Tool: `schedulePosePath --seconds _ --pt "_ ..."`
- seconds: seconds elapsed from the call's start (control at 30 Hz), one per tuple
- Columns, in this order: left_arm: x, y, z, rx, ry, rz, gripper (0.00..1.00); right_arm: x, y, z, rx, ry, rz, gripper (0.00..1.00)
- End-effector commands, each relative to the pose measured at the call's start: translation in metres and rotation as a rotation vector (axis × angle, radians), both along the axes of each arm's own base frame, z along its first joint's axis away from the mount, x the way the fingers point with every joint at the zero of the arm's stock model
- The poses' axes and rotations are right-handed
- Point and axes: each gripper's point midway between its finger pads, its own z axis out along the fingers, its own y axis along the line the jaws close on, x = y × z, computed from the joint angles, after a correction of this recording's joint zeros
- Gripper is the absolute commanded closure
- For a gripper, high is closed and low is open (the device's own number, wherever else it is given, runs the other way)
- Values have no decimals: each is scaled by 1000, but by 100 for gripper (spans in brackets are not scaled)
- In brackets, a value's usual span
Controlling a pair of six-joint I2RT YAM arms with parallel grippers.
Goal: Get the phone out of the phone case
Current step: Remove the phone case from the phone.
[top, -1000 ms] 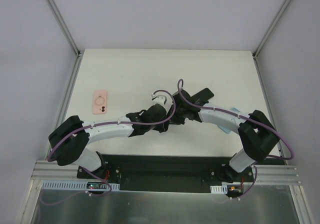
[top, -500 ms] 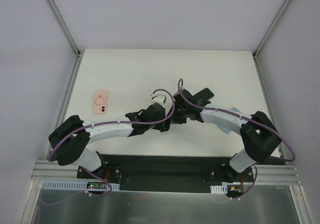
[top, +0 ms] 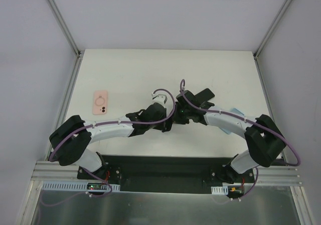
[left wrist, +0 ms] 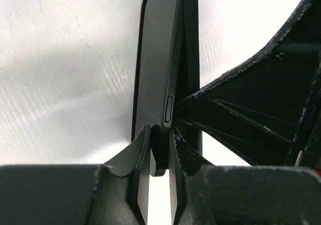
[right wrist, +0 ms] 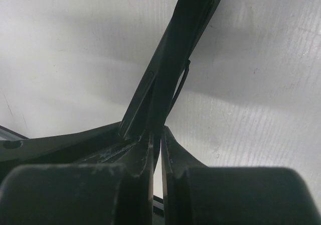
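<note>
A black phone (left wrist: 155, 59) with a side button stands on edge, and my left gripper (left wrist: 159, 149) is shut on its near corner. A flat black phone case (left wrist: 190, 44) lies against the phone's right side. In the right wrist view my right gripper (right wrist: 156, 147) is shut on the thin edge of the phone case (right wrist: 175, 54), which slants up and away with a narrow gap along one side. From above, both grippers meet at the table's middle, left (top: 167, 123) and right (top: 176, 115), and the black phone and case (top: 204, 94) stick out past them.
A pink phone case (top: 100, 103) with a ring lies on the white table (top: 150, 69) at the left. A pale blue object (top: 233, 111) peeks out from under the right arm. Metal frame posts stand at both back corners.
The right arm's elbow has drifted slightly to the right and toward the near edge. Both grippers keep their hold in the same spot.
</note>
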Motion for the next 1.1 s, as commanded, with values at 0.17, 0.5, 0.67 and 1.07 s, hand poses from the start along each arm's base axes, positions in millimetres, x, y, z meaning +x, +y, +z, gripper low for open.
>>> schedulePosePath --seconds 0.17,0.5,0.67,1.07 --pt "-3 133 -55 477 76 218 100 -72 -142 -59 -551 258 30 99" --pt "-7 131 -51 410 102 222 100 -80 -148 -76 -595 326 -5 99" --pt "-5 139 -50 385 123 248 100 -81 -148 -77 -603 313 -3 99" --pt "-7 116 -26 337 47 240 100 -78 -105 -67 -422 336 -120 94"
